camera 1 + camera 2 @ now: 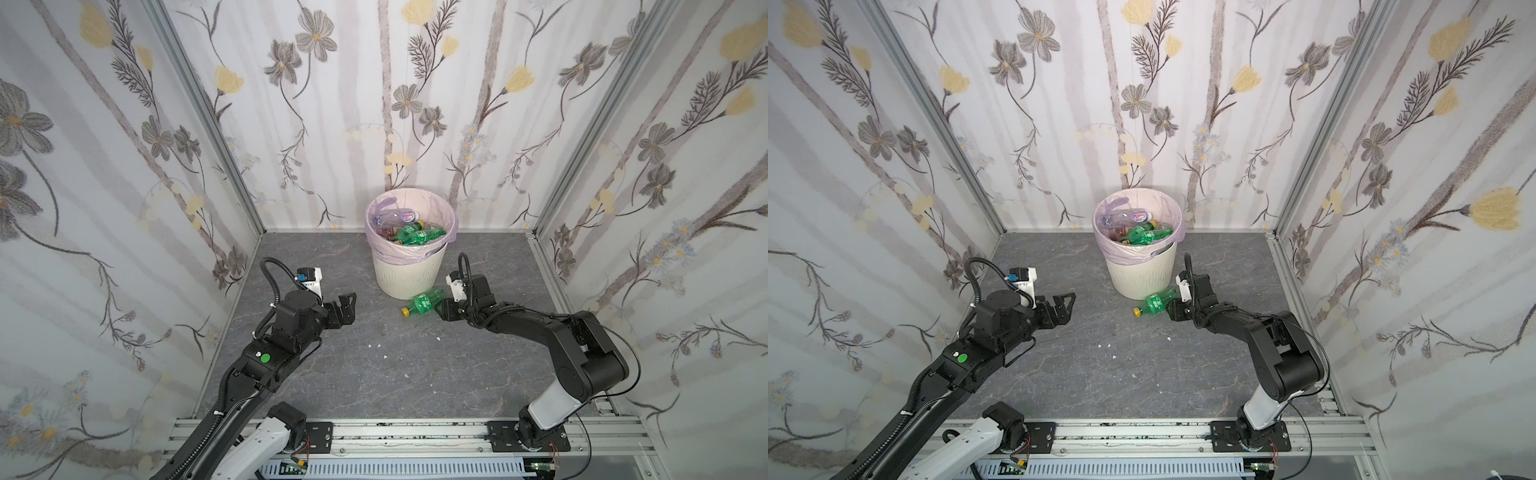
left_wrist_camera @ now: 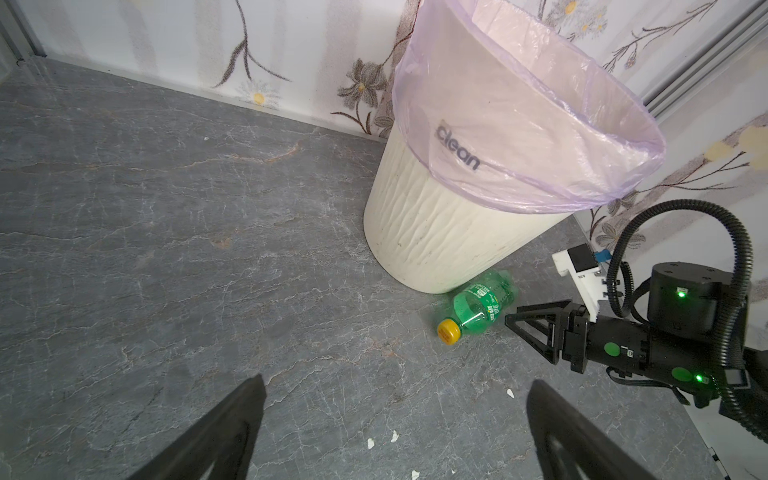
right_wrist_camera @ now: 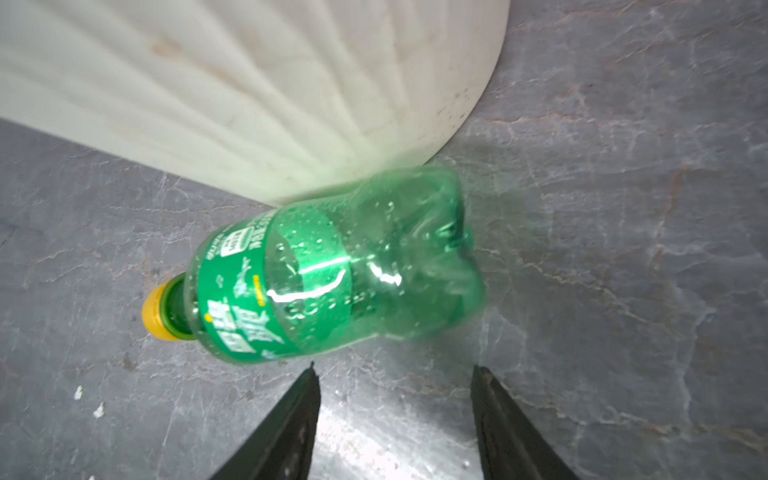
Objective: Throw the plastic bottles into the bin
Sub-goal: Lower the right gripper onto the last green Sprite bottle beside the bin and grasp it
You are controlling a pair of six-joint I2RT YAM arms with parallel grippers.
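Note:
A green plastic bottle (image 1: 424, 302) (image 1: 1154, 302) (image 2: 482, 305) (image 3: 332, 274) with a yellow cap lies on its side on the grey floor, touching the base of the bin (image 1: 409, 274) (image 1: 1140, 274) (image 2: 436, 224) (image 3: 249, 95). The cream ribbed bin has a pale lilac bag and holds several bottles (image 1: 415, 235) (image 1: 1144, 235), green and clear. My right gripper (image 1: 441, 309) (image 1: 1170, 311) (image 3: 394, 368) is low beside the lying bottle. Its jaws are partly apart with only floor between them, tips just short of the bottle's body. My left gripper (image 1: 348, 309) (image 1: 1065, 309) (image 2: 397, 380) hangs wide open and empty, left of the bin.
Small white scraps (image 1: 376, 345) (image 2: 395, 436) dot the grey marbled floor. Flowered walls close in the back and both sides, with the bin near the back wall. An aluminium rail (image 1: 415, 436) carrying both arm bases runs along the front edge.

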